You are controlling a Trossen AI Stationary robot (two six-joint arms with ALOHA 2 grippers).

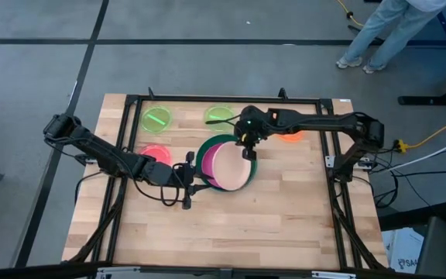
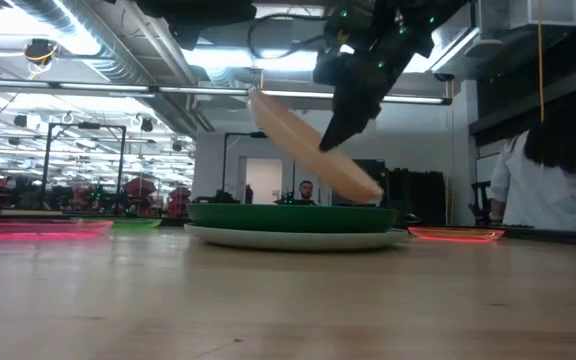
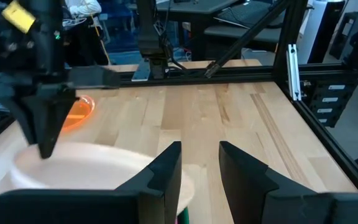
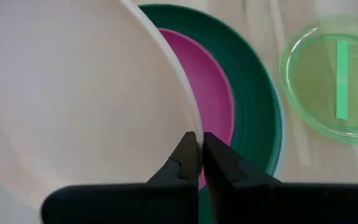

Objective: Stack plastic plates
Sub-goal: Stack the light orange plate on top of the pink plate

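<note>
High view
Table: wooden top (image 1: 285,217) inside a black frame.
Stack: dark green plate (image 1: 205,154) at mid-table, with the magenta plate (image 1: 209,164) in it.
Peach plate: (image 1: 232,166) over the stack, covering most of the magenta one.
Right gripper: (image 1: 247,149) at the peach plate's far rim, clenched on it.
Left gripper: (image 1: 194,174) just beside the stack's left edge, touching no plate as far as can be seen.
Other plates: 2 lime green plates (image 1: 157,118) (image 1: 220,115) along the far edge, a pink-red plate (image 1: 155,154) partly under the left arm, an orange plate (image 1: 291,136) partly under the right arm.
Person: legs (image 1: 378,35) on the floor beyond the table.

Low view
Peach plate: (image 2: 313,145) tilted steeply, high end on the picture's left, low end at or just above the green plate (image 2: 288,216).
Under the green plate: a pale blue plate rim (image 2: 298,238) on the table.
Right gripper: (image 2: 340,128) pinching the tilted plate from above.
Background: a person (image 2: 543,175) at the right.

Left wrist view
Left gripper: (image 3: 199,163) jaws released, with a gap between the fingers and nothing in it.
Peach plate: (image 3: 92,167) just ahead of the fingers, with the right arm's gripper (image 3: 45,134) on it.
Orange plate: (image 3: 79,111) farther back.

Right wrist view
Right gripper: (image 4: 199,146) fingertips nipped on the peach plate's thin rim (image 4: 185,93).
Beneath: magenta plate (image 4: 210,84) inside the dark green one (image 4: 253,87).
Beside: 1 lime green plate (image 4: 331,78) apart from the stack.
</note>
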